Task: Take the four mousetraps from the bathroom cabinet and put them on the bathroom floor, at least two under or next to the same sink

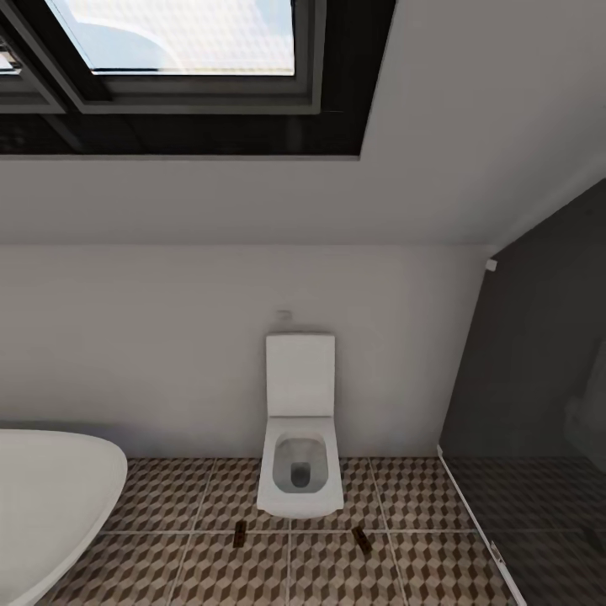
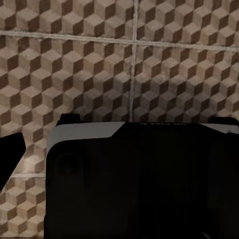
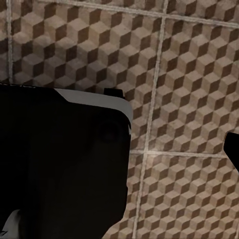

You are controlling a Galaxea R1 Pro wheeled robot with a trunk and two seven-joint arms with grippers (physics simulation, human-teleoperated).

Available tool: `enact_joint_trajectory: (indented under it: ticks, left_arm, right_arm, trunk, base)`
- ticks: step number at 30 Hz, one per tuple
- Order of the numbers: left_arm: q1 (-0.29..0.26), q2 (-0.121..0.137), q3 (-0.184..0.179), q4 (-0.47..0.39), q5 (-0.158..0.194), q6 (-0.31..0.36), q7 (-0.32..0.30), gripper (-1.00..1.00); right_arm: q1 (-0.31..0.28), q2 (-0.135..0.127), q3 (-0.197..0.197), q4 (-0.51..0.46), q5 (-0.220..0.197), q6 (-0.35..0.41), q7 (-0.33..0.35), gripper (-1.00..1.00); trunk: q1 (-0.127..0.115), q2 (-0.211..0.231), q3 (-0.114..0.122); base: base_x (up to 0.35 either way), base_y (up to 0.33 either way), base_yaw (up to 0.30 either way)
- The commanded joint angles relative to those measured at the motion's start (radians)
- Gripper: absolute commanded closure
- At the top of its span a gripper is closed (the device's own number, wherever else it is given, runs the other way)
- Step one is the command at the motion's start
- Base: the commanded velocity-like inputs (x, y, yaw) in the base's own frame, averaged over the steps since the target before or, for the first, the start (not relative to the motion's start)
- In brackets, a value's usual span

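A pale wall (image 1: 168,337) rises under a dark-framed skylight (image 1: 185,50). The cube-patterned floor (image 1: 168,505) holds a white tub (image 1: 50,497) and toilet (image 1: 300,446). Two mousetraps lie on the tiles in front of the toilet, one (image 1: 240,533) left, one (image 1: 362,539) right. How either gripper stands I cannot tell.

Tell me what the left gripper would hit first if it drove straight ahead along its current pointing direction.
Most likely the bathroom floor: the left wrist view looks onto bare cube-patterned tiles with nothing between. How far away they are is unclear.
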Motion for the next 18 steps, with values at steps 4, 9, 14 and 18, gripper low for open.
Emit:
enact_joint_trajectory:
  ticks: [4,9,14,18]
  left_arm:
    - [0.002,-0.001,-0.008,0.001,0.011,0.006,-0.003,-1.00]
    - [0.004,-0.003,-0.009,0.001,0.011,0.008,-0.003,-1.00]
    - [0.004,-0.004,-0.008,0.001,0.010,0.007,-0.005,-1.00]
    - [0.005,-0.004,-0.009,0.001,0.010,0.006,-0.005,-1.00]
  right_arm:
    - [-0.001,0.004,0.004,0.003,0.005,-0.002,-0.005,-1.00]
    - [-0.001,0.005,0.004,0.004,0.006,-0.002,-0.005,-1.00]
    - [-0.001,0.003,0.004,0.004,0.008,-0.002,-0.005,-1.00]
    - [-0.001,0.001,0.005,0.003,0.009,-0.002,-0.005,-1.00]
  trunk:
    - [0.000,-0.001,0.000]
    - [0.000,-0.001,0.000]
    - [0.000,-0.001,0.000]
    - [0.000,-0.001,0.000]
  base:
    - [0.000,0.000,0.000]
    - [0.000,0.000,0.000]
    - [0.000,0.000,0.000]
    - [0.000,0.000,0.000]
